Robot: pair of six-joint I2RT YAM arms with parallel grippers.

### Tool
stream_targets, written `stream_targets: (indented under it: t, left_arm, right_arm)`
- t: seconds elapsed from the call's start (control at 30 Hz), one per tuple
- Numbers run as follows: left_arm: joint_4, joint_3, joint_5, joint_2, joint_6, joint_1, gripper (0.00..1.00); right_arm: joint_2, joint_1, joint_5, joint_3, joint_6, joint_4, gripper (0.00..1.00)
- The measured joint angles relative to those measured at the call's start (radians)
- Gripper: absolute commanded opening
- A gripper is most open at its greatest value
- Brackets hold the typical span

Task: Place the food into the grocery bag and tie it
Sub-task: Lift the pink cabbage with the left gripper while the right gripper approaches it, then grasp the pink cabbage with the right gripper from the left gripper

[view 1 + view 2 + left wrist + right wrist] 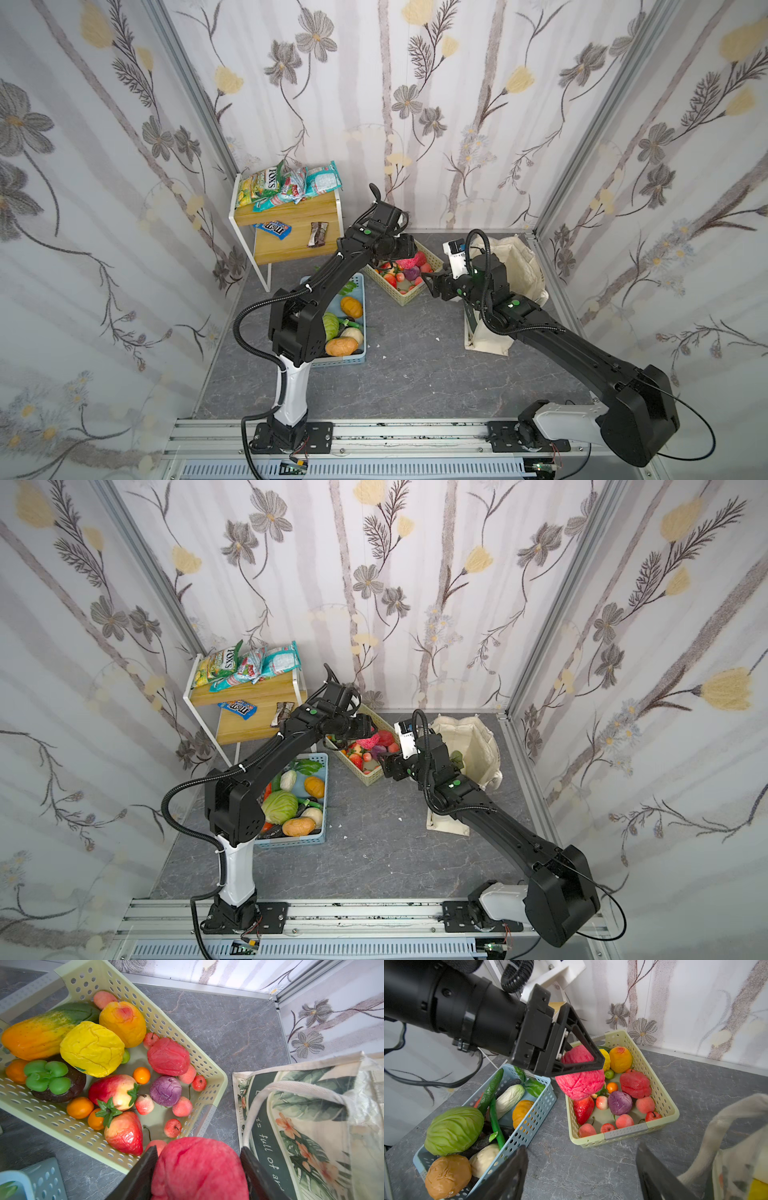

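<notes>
My left gripper (pixel 198 1151) is shut on a pink knobbly ball (pixel 199 1172), held above the near end of the beige basket (pixel 170 1028). In both top views the ball (pixel 409 262) (pixel 368 742) hangs just under the left wrist. More food lies in the basket, among it a yellow mango (pixel 93 1049). The cream grocery bag (pixel 519 266) (pixel 311 1126) stands open to the basket's right. My right gripper (pixel 581 1153) (pixel 432 282) is open and holds nothing, low over the floor between basket and bag. A FOX'S packet (pixel 262 185) and a brown bar wrapper (pixel 318 234) lie on the shelf.
A light blue basket (pixel 357 353) of toy vegetables sits under the left arm. A two-step wooden shelf (pixel 291 245) with white legs stands in the back left corner, with an M&M's packet (pixel 273 229) on it. Flowered walls close in three sides.
</notes>
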Motion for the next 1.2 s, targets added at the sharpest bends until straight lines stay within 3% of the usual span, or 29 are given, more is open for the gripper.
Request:
stream_targets:
  t: [0.4,1.2]
  left_arm:
    - [0.012,-0.043,0.061,-0.068,-0.036,0.000,0.60]
    - [0.072,-0.124,0.168,-0.132,-0.084,-0.003,0.59]
  right_arm:
    - [0.103,0.019,-0.001,0.034,-0.033,0.074,0.88]
    - [0.200,0.018,-0.047,0.075,-0.072,0.220,0.81]
